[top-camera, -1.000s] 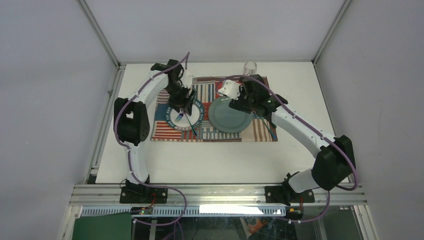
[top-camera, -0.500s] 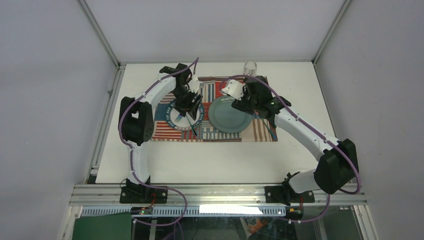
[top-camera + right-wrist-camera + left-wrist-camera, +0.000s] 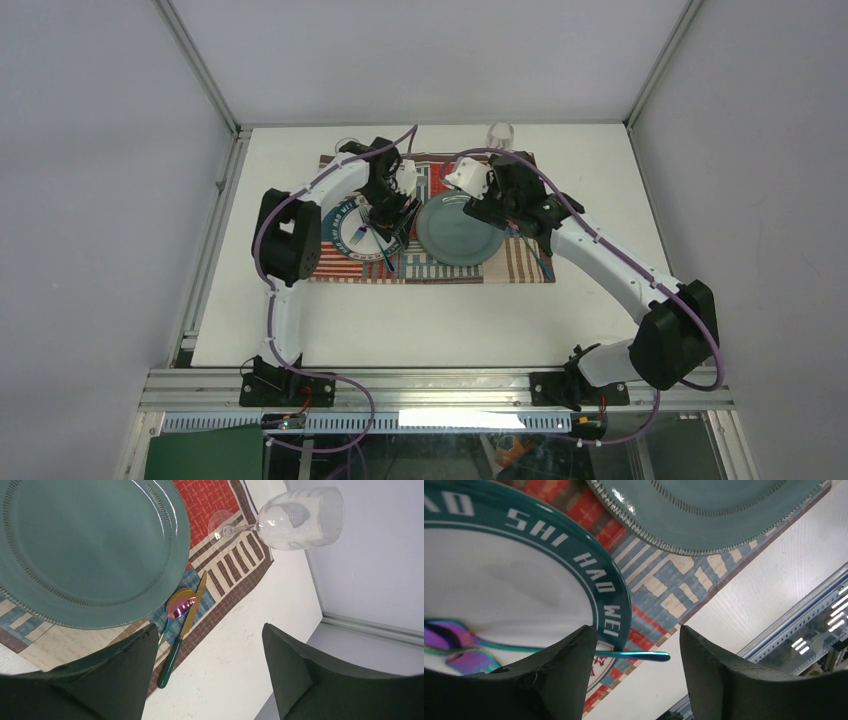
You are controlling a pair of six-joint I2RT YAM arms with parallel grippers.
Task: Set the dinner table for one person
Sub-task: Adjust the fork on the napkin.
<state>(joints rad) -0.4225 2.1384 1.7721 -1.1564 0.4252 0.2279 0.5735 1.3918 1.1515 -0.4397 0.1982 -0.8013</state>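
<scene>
On the white dinner table (image 3: 430, 310) lies a striped placemat (image 3: 520, 262). A white plate with a teal lettered rim (image 3: 524, 580) carries iridescent cutlery (image 3: 454, 647); one thin teal handle (image 3: 644, 655) sticks out past the rim. My left gripper (image 3: 639, 647) hangs open just above that handle tip, which lies between the fingers (image 3: 569, 675) without touching them. A plain teal plate (image 3: 460, 230) sits mid-mat. My right gripper (image 3: 207, 630) is open and empty above the mat's edge, next to that teal plate (image 3: 85, 545).
An iridescent spoon (image 3: 180, 605) and a green-handled knife (image 3: 187, 622) lie right of the teal plate. A clear wine glass (image 3: 300, 517) stands at the mat's far right corner. Aluminium rails (image 3: 440, 390) edge the table; grey walls enclose it.
My left arm has swung right, carrying its gripper across the white plate toward its right rim, jaws slightly narrower. The right arm has barely moved.
</scene>
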